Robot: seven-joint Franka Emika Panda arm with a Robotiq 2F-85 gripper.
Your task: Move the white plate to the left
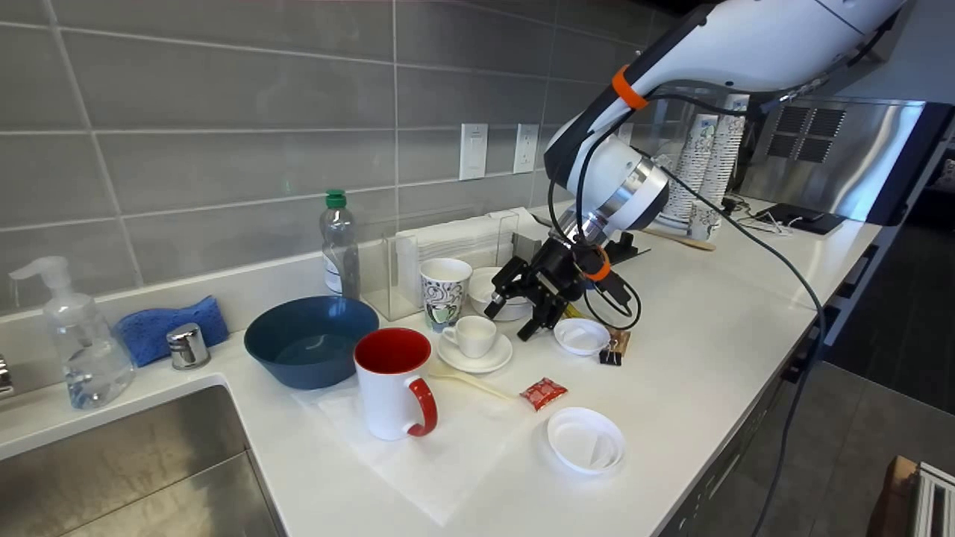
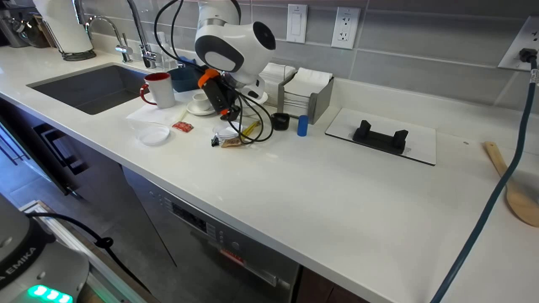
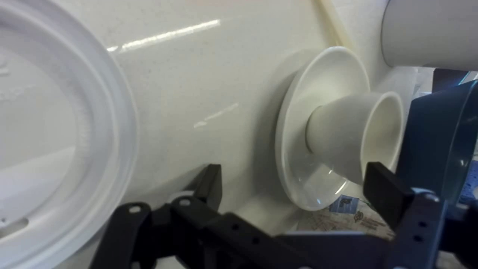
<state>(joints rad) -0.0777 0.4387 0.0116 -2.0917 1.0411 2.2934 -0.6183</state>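
Observation:
The white plate point(image 1: 484, 282), a small deep bowl-like white dish, stands behind my gripper in an exterior view, partly covered by the fingers. A part of its rim seems to show behind the arm in an exterior view point(image 2: 263, 98). I cannot make it out in the wrist view. My gripper point(image 1: 510, 319) is open and empty, low over the counter in front of the dish. In the wrist view the fingers point(image 3: 298, 186) are wide apart, with a white cup point(image 3: 338, 130) on a saucer point(image 3: 295, 164) beyond them.
A white ringed lid point(image 1: 582, 336) is close beside the gripper; another lid point(image 1: 586, 440) lies nearer the counter edge. A patterned paper cup point(image 1: 445, 294), blue bowl point(image 1: 312, 343), red-handled mug point(image 1: 388, 388), red packet point(image 1: 543, 393), binder clip point(image 1: 612, 352) and napkin holder point(image 2: 307, 94) stand around.

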